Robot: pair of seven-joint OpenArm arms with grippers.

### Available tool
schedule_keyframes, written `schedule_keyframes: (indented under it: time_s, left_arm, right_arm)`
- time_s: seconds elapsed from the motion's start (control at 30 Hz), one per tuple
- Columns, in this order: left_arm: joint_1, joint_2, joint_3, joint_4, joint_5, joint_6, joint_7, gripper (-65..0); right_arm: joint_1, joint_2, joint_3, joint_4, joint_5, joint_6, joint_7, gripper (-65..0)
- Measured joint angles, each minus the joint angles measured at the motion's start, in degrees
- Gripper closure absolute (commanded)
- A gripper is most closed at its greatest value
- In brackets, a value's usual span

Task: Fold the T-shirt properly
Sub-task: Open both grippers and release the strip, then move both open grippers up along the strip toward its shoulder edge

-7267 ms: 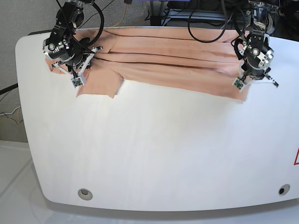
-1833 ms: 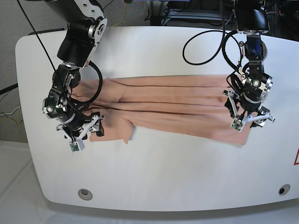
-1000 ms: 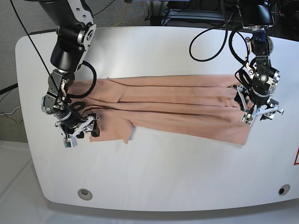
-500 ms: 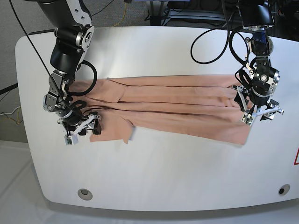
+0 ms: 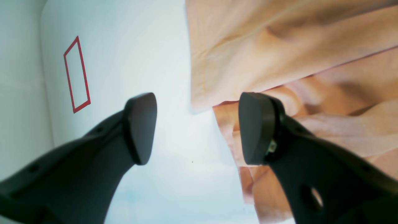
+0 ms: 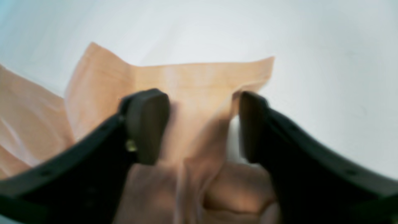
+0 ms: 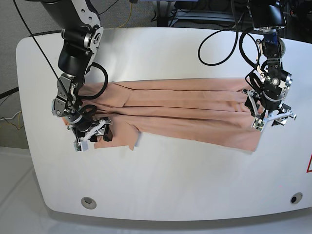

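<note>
The table (image 7: 161, 185) is white and carries the shirt (image 7: 185, 114), which lies across its middle as a long folded band with lengthwise creases. The right arm (image 7: 75, 53) reaches down from the far edge and bends inward to the band's sleeve end. The left arm (image 7: 268, 44) hangs nearly straight down over the opposite end. The right gripper (image 6: 203, 124) has its jaws apart, straddling a raised fold of sleeve. The left gripper (image 5: 197, 127) is also spread, one finger over bare table, the other above the hem.
</note>
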Motion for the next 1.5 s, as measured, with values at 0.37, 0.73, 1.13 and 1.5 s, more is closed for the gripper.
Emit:
schedule_keyframes:
  time_s: [0.37,0.73,1.13,1.5]
  left_arm:
    - [0.55,-0.02,0.00,0.07,0.00,0.02,-0.04,-39.3]
    - [1.03,0.13,0.00,1.14,-0.02,0.00,-0.04,-39.3]
    - [0.94,0.17,0.07,1.14,-0.02,0.00,-0.02,-39.3]
    - [0.76,0.33,0.39,1.14,-0.02,0.00,-0.02,-39.3]
  right_arm:
    - [0.13,0.28,-3.13,-0.02,0.04,-0.07,0.02,0.0]
    - [-0.24,0.37,-2.99,0.09,0.13,0.02,-0.20,0.0]
    - [-7.32,-1.66,-2.97,18.40,0.39,0.26,-9.60,0.0]
    - [-14.43,-4.59,-2.99,35.12,0.44,0.48,-17.29,0.0]
